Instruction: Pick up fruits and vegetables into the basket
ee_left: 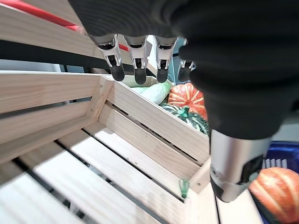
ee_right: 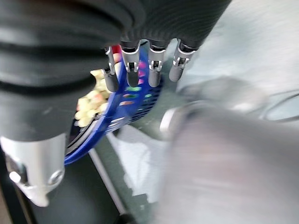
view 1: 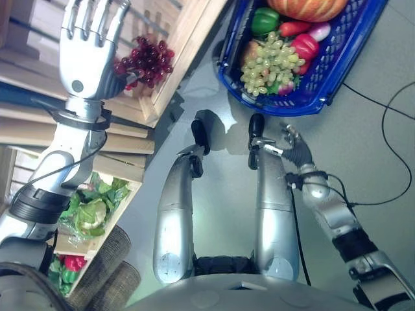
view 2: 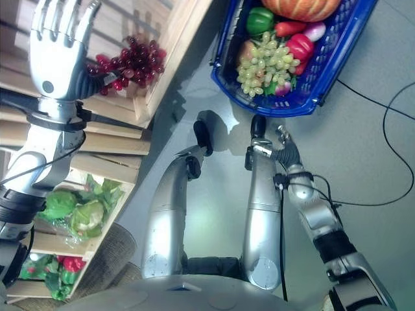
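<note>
Showing pumpkins [ee_left: 187, 95] beyond crate [ee_left: 154, 126]

The basket [view 1: 337, 61] is sitting on the floor [view 1: 369, 142], to the right of the wooden crates [view 1: 175, 58]. Grapes [view 1: 267, 61], peppers [view 1: 264, 19] and a pumpkin [view 1: 308, 8] are lying in it. A second grape bunch [view 1: 148, 59] is lying in the upper crate's near corner, beside the left hand [view 1: 87, 52]. Leafy vegetables [view 1: 91, 210] are lying in a lower crate.
</note>
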Robot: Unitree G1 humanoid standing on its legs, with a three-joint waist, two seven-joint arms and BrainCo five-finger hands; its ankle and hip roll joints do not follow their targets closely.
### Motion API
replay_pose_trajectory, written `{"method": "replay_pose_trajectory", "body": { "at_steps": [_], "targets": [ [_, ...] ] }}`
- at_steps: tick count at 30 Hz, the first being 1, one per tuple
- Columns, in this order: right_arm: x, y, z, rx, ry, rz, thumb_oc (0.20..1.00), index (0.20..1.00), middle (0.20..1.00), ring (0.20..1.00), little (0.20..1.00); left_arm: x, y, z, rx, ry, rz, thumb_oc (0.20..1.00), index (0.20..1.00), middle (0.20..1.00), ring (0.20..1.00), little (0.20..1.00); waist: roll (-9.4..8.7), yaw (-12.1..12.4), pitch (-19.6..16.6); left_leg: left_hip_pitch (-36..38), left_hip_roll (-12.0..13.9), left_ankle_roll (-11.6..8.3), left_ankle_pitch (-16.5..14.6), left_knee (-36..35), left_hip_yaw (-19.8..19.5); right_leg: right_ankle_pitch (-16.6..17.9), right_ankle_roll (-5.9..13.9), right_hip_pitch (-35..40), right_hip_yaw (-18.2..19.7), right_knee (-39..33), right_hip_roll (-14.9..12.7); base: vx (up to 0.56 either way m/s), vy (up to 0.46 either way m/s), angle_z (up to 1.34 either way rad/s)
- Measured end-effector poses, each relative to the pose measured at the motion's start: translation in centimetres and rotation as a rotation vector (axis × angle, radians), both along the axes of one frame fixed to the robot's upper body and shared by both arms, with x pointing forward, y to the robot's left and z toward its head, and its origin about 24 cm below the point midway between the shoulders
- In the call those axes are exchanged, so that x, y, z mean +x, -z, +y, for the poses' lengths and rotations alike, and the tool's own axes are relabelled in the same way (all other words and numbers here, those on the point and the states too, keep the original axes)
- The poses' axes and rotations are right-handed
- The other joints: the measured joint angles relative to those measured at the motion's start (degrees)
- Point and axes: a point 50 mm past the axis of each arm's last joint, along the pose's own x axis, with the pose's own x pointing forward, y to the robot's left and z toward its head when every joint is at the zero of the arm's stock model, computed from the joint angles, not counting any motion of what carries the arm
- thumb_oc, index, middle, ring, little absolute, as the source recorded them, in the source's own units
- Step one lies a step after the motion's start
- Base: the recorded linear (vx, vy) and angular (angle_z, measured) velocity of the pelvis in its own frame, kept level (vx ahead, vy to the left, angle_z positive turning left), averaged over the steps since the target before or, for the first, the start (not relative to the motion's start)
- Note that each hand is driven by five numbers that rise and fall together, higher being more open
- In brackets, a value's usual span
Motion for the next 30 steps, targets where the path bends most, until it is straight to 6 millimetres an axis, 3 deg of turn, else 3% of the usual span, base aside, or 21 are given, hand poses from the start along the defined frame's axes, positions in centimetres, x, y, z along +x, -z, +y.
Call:
{"method": "replay_pose_trajectory", "body": {
  "at_steps": [7, 11, 15, 18, 22, 30],
  "targets": [
    [0.2, -2.6, -1.1, -0.039, -0.014, -0.111, 1.0, 1.0, 1.0, 1.0, 1.0, 1.3, 2.0, 1.4, -0.004, -0.129, 0.131, 1.0, 1.0, 1.0, 1.0, 1.0, 0.1, -1.8, -0.1, 2.1, 1.0, -0.46, 0.0, -1.1, 1.5, 0.3, 0.07, 1.0, 1.3, -1.1, 1.4, 0.0, 0.071, -0.14],
    [0.0, -3.4, -2.1, -0.065, -0.006, -0.138, 1.0, 1.0, 1.0, 1.0, 1.0, 2.6, 4.4, 2.8, -0.018, -0.24, 0.263, 1.0, 1.0, 1.0, 1.0, 1.0, 0.15, -3.3, -0.1, 2.5, 1.6, -0.99, 0.0, -1.8, 2.2, 0.5, -0.11, 0.9, 1.9, -1.7, 2.4, 0.03, 0.104, -0.11],
    [0.0, -4.5, -2.3, -0.047, -0.005, -0.18, 1.0, 1.0, 1.0, 1.0, 1.0, 3.3, 6.9, 4.8, -0.17, -0.324, 0.401, 1.0, 1.0, 1.0, 1.0, 1.0, 0.15, -4.5, -0.1, 2.5, 2.0, -1.18, -0.5, -1.7, 3.0, 0.7, -0.43, 0.4, 2.7, -1.7, 2.9, 0.02, 0.066, -0.13],
    [-0.2, -5.1, -2.5, -0.043, -0.008, -0.201, 1.0, 1.0, 1.0, 1.0, 1.0, 3.5, 8.7, 4.8, -0.288, -0.327, 0.464, 1.0, 1.0, 1.0, 1.0, 1.0, 0.15, -4.8, -0.1, 2.7, 2.0, -1.41, -0.7, -1.8, 3.0, 0.7, -0.46, 0.2, 2.9, -1.6, 3.1, 0.03, 0.084, -0.05],
    [-0.3, -5.6, -3.1, -0.049, 0.004, -0.211, 1.0, 1.0, 1.0, 1.0, 1.0, 3.4, 9.7, 5.7, -0.324, -0.389, 0.474, 1.0, 1.0, 1.0, 1.0, 1.0, 0.15, -5.0, -0.1, 2.8, 2.0, -1.29, -0.8, -1.7, 3.3, 0.7, -0.39, 0.1, 3.3, -1.5, 3.2, 0.03, 0.085, -0.03],
    [-0.3, -5.9, -3.2, -0.049, 0.016, -0.228, 1.0, 1.0, 1.0, 1.0, 1.0, 3.6, 9.9, 7.0, -0.368, -0.498, 0.425, 1.0, 1.0, 1.0, 1.0, 1.0, 0.14, -6.1, -0.1, 0.8, 2.1, -1.31, -0.9, -0.7, 3.8, 0.5, -0.18, -2.3, 4.2, -0.3, 3.5, 0.01, 0.048, -0.02]
  ]
}}
